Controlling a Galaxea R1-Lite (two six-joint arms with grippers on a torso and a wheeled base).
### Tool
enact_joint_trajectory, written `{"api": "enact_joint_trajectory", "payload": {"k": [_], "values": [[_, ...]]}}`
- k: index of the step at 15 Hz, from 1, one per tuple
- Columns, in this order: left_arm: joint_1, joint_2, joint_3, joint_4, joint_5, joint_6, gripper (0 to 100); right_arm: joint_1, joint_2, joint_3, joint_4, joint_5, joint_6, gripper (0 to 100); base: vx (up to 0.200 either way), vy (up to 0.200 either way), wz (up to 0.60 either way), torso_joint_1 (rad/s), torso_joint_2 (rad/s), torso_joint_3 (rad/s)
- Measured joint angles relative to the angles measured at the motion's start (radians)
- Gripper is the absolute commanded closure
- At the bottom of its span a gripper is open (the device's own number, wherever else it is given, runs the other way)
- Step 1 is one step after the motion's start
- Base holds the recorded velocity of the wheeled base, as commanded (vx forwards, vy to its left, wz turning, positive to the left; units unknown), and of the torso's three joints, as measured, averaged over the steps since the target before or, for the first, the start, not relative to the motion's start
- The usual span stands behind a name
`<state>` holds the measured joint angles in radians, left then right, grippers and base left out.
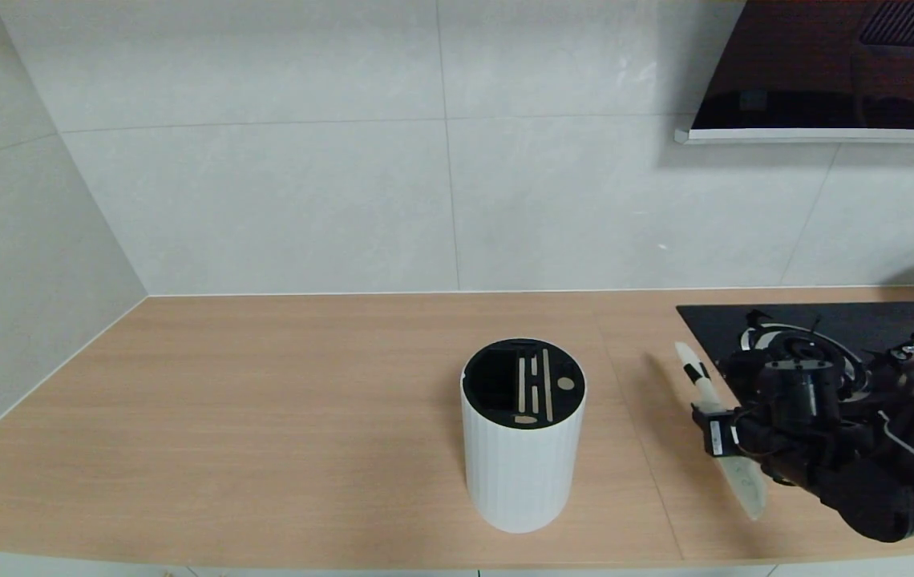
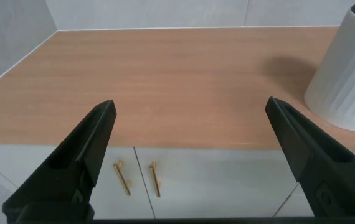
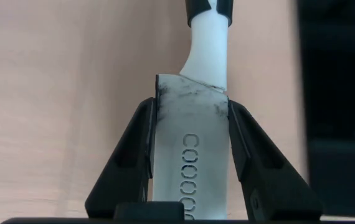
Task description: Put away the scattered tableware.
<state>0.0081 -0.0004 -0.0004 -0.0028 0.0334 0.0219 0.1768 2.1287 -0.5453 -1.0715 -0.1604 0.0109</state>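
A white knife (image 1: 697, 377) with a pale blade and a black band on its handle is held up lengthwise over the right of the wooden counter (image 1: 305, 401). My right gripper (image 1: 725, 439) is shut on the knife blade (image 3: 191, 155), one finger on each long edge, with the handle pointing towards the wall. The knife does not touch the counter. A white ribbed cylindrical holder (image 1: 523, 449) with a black slotted top stands left of it, also seen as the holder (image 2: 345, 74). My left gripper (image 2: 190, 109) is open with nothing between its fingers, out in front of the counter's front edge.
A black cooktop (image 1: 834, 320) lies at the back right, close behind the right arm, under a dark range hood (image 1: 826, 72). Tiled walls close the back and left. Cabinet doors with gold handles (image 2: 123, 177) sit below the counter edge. Bare wood stretches left of the holder.
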Motion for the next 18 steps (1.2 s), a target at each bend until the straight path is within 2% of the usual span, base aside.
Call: {"api": "enact_joint_trajectory", "payload": {"k": [2, 3, 5, 7, 10, 11, 12, 13, 14, 15, 16, 18], "values": [[0.000, 0.000, -0.020, 0.002, -0.036, 0.018, 0, 0.000, -0.104, -0.031, 0.040, 0.001, -0.011, 100, 0.000, 0.000, 0.00, 0.000, 0.00, 0.000], [-0.002, 0.005, -0.065, 0.012, -0.089, 0.019, 0, 0.000, -0.153, -0.078, 0.099, 0.001, -0.013, 100, 0.000, 0.000, 0.00, 0.000, 0.00, 0.000], [-0.006, 0.058, -0.215, 0.051, -0.238, 0.003, 0, 0.012, -0.257, -0.204, 0.271, 0.001, -0.014, 100, 0.000, 0.000, 0.00, 0.000, 0.00, 0.000], [-0.008, 0.184, -0.364, 0.075, -0.378, -0.014, 0, 0.060, -0.357, -0.296, 0.368, 0.000, -0.012, 100, 0.000, 0.000, 0.00, 0.000, 0.00, 0.000], [-0.021, 0.464, -0.547, 0.081, -0.496, -0.038, 0, 0.198, -0.471, -0.330, 0.395, -0.005, 0.006, 100, 0.000, 0.000, 0.00, 0.000, 0.00, 0.000], [-0.051, 0.573, -0.596, 0.052, -0.518, -0.081, 0, 0.256, -0.496, -0.324, 0.396, -0.007, 0.010, 100, 0.000, 0.000, 0.00, 0.000, 0.00, 0.000], [-0.102, 0.665, -0.628, 0.002, -0.533, -0.149, 0, 0.309, -0.511, -0.317, 0.397, -0.011, 0.014, 100, 0.000, 0.000, 0.00, 0.000, 0.00, 0.000], [-0.178, 0.764, -0.658, -0.088, -0.545, -0.264, 0, 0.367, -0.523, -0.306, 0.397, -0.021, 0.020, 100, 0.000, 0.000, 0.00, 0.000, 0.00, 0.000], [-0.248, 0.857, -0.675, -0.224, -0.554, -0.399, 0, 0.421, -0.531, -0.293, 0.397, -0.034, 0.027, 100, 0.000, 0.000, 0.00, 0.000, 0.00, 0.000], [-0.296, 0.934, -0.678, -0.344, -0.560, -0.492, 0, 0.466, -0.536, -0.281, 0.396, -0.041, 0.032, 100, 0.000, 0.000, 0.00, 0.000, 0.00, 0.000], [-0.329, 1.006, -0.667, -0.427, -0.563, -0.536, 0, 0.508, -0.539, -0.273, 0.395, -0.046, 0.041, 100, 0.000, 0.000, 0.00, 0.000, 0.00, 0.000], [-0.386, 1.150, -0.630, -0.565, -0.554, -0.568, 0, 0.591, -0.543, -0.261, 0.390, -0.048, 0.062, 100, 0.000, 0.000, 0.00, 0.000, 0.00, 0.000]]}}
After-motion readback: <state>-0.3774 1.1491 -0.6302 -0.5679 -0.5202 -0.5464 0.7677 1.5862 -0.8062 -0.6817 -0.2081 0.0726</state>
